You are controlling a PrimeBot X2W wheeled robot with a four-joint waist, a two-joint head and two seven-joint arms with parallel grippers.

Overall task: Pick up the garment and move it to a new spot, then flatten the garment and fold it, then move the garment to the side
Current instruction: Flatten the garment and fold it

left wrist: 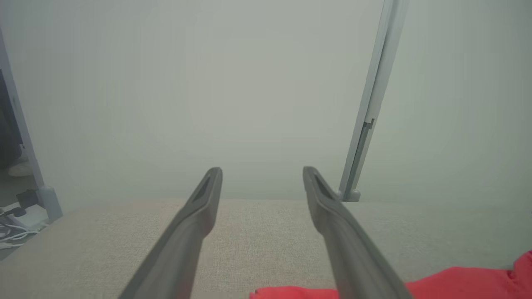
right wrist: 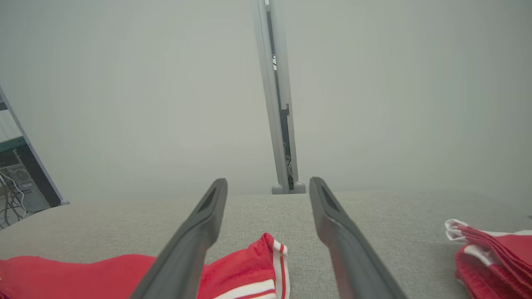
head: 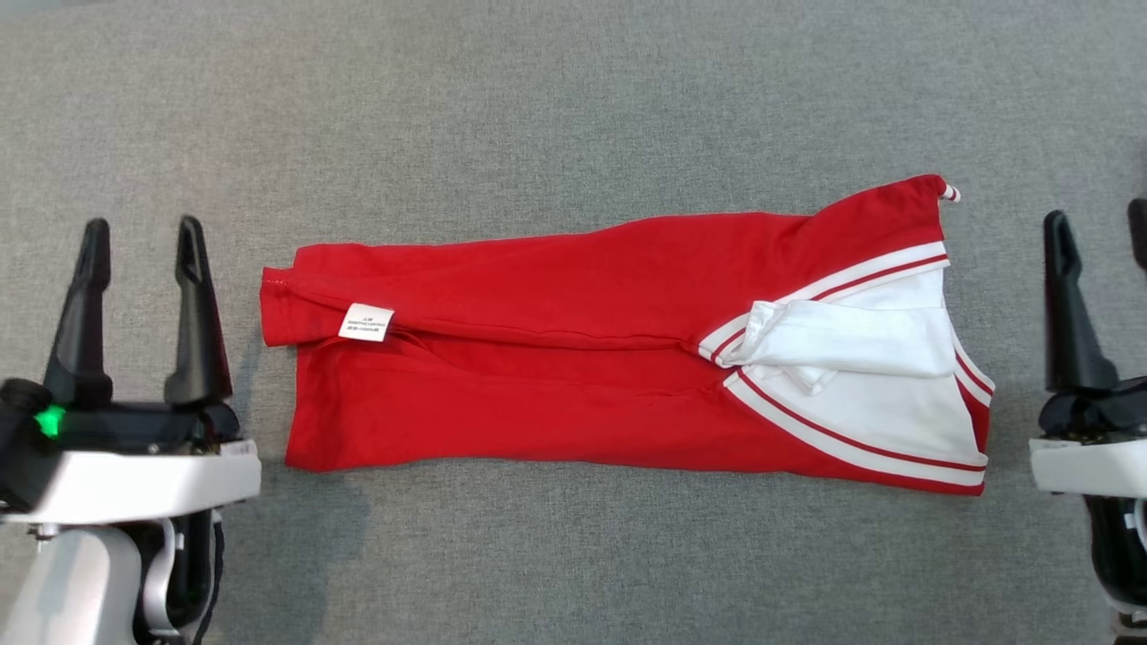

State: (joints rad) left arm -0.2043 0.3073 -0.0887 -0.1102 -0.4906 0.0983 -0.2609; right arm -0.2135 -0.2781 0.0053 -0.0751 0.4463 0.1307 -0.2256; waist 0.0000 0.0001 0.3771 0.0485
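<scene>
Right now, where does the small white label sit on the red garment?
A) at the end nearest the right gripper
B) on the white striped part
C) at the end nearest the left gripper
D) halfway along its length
C: the white label lies on the red garment close to the edge beside the left gripper, far from the right gripper.
</scene>
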